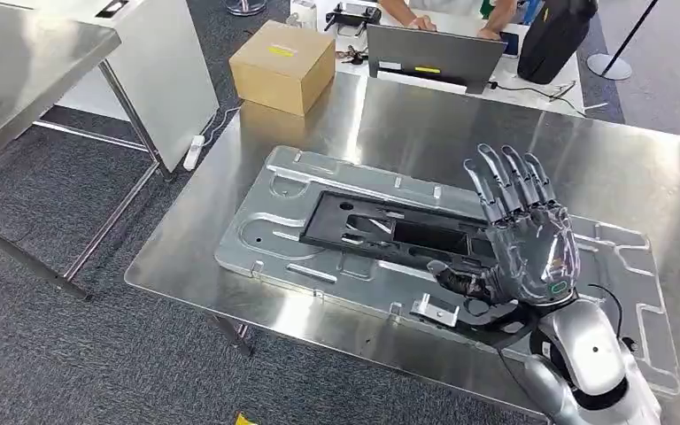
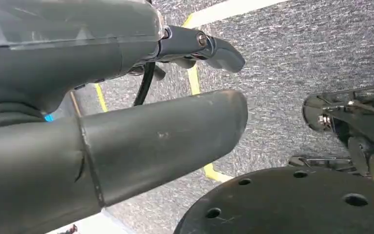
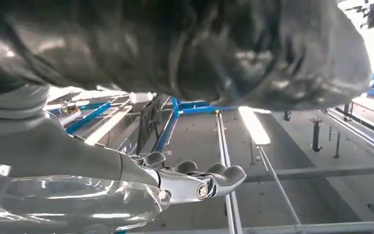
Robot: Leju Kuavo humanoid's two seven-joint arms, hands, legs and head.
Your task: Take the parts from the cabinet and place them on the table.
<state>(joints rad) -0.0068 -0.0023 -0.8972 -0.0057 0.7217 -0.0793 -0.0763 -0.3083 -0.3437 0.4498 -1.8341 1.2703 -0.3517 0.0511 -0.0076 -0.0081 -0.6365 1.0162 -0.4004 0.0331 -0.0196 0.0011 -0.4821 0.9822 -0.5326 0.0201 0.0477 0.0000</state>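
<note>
One black frame (image 1: 390,232) lengthwise across plate (image 1: 319,266)

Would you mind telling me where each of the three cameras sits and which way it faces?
Head view: high on the body, looking down at the steel table with the silver stamped metal panel and black rectangular frame; the right hand shows, fingers spread.
Left wrist view: behind the left hand, facing grey carpet.
Right wrist view: behind the right hand, facing ceiling beams.
Head and right wrist views share the right hand.
</note>
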